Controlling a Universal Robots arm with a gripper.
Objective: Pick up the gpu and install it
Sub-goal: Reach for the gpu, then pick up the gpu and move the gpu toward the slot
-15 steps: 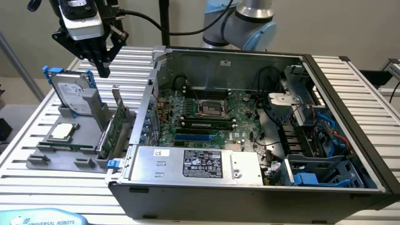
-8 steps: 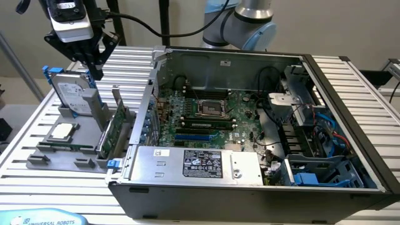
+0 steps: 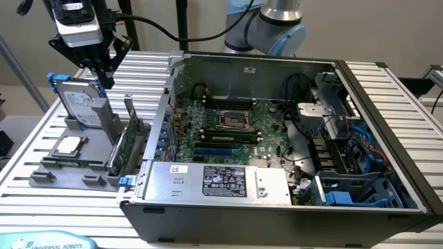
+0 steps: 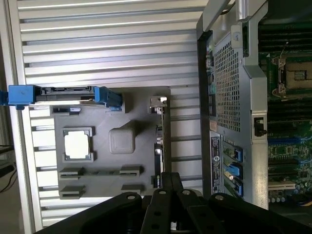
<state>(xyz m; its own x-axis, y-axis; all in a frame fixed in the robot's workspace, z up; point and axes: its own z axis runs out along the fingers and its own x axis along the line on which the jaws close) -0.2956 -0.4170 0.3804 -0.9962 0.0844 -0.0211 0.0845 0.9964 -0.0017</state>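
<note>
We are hovering the end effector — shut, holding nothing — above the grey holder, where the gpu is standing upright, not yet picked; gripping it is calling for opening first.

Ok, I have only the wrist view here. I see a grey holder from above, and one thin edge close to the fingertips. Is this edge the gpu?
Observer: Yes. From the side, the gpu stands upright in the grey holder, with its green face showing and a silver bracket rising at one end.
Operator: And how high is the gripper over it?
Observer: The gripper hangs well above the holder, shut and holding nothing.
Operator: The long piece with blue ends, what is it?
Observer: That is the hard drive. It also stands upright, and its silver labelled face shows in the exterior view.
</note>
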